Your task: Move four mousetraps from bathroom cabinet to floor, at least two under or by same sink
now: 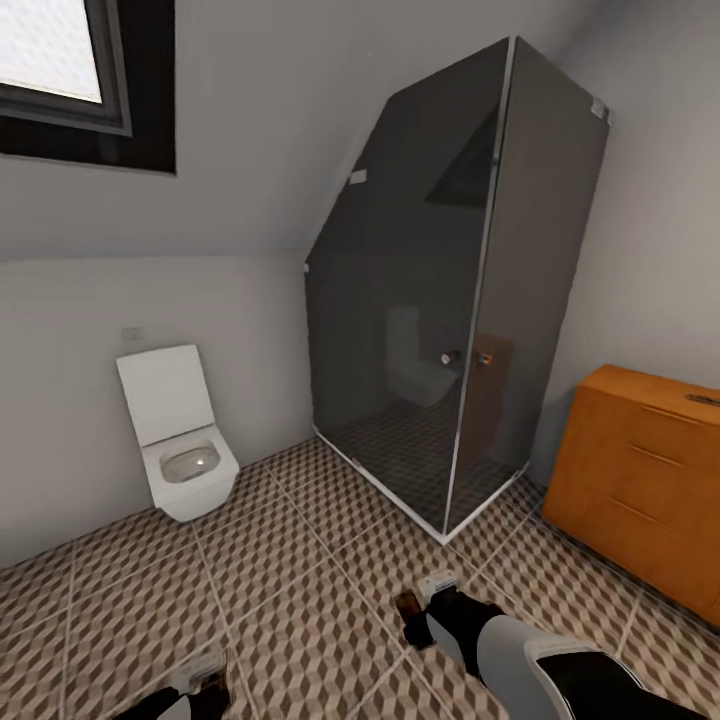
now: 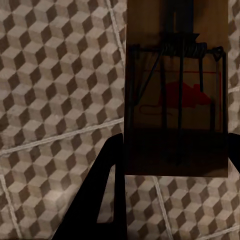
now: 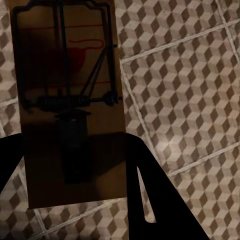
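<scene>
Low at left, left gripper (image 1: 205, 672) clamped on a mousetrap (image 2: 175, 100) above the cube-patterned bathroom floor (image 1: 300, 560). Centre, a dark glass shower cubicle (image 1: 450, 300). Then right gripper (image 1: 420, 605) gripping a second mousetrap (image 3: 70, 100). Far right, the orange cabinet (image 1: 640, 480).

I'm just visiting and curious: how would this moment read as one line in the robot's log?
left gripper: holds mousetrap | right gripper: holds second mousetrap | both above bathroom floor | cabinet at right
</scene>
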